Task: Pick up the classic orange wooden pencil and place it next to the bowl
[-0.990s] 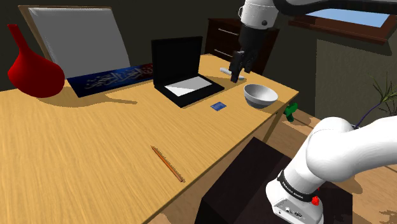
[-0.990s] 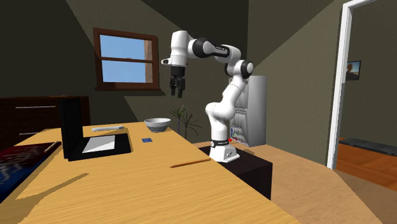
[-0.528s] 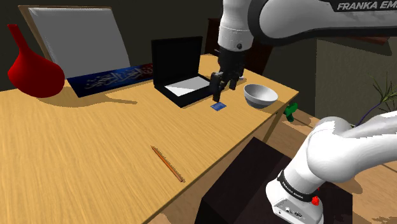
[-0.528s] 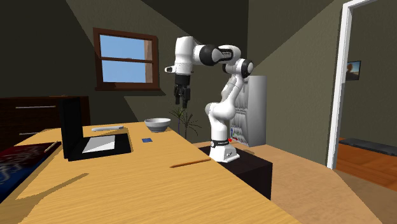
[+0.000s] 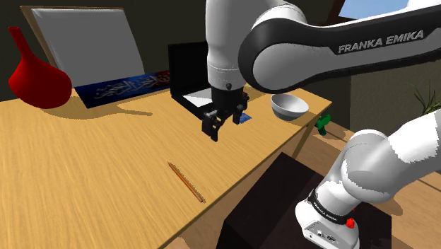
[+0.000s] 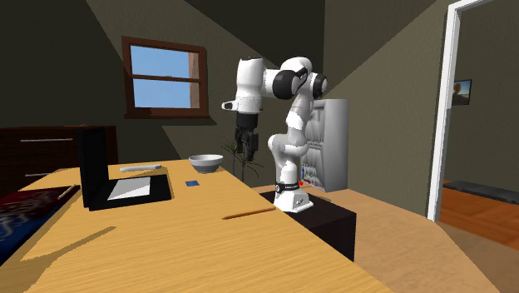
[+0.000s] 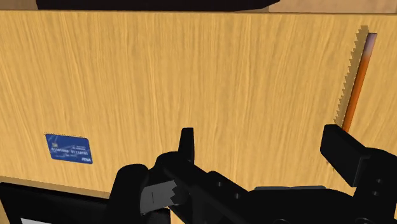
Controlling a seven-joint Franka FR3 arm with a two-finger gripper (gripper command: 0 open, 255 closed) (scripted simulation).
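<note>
The slim orange pencil [image 5: 186,182] lies flat on the wooden counter [image 5: 99,163], close to its edge, untouched. The pale grey bowl [image 5: 290,106] stands upright near the counter's corner, well apart from the pencil.

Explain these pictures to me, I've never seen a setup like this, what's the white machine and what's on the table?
The white machine is a robot arm standing on a dark box beside a wooden table. One picture looks down from beside its base, one from farther off, and one from a camera on its hand. Its black gripper hovers open above the table and holds nothing. On the table lie an orange pencil, a pale bowl, a small blue card, an open black laptop and a red vase.
</note>
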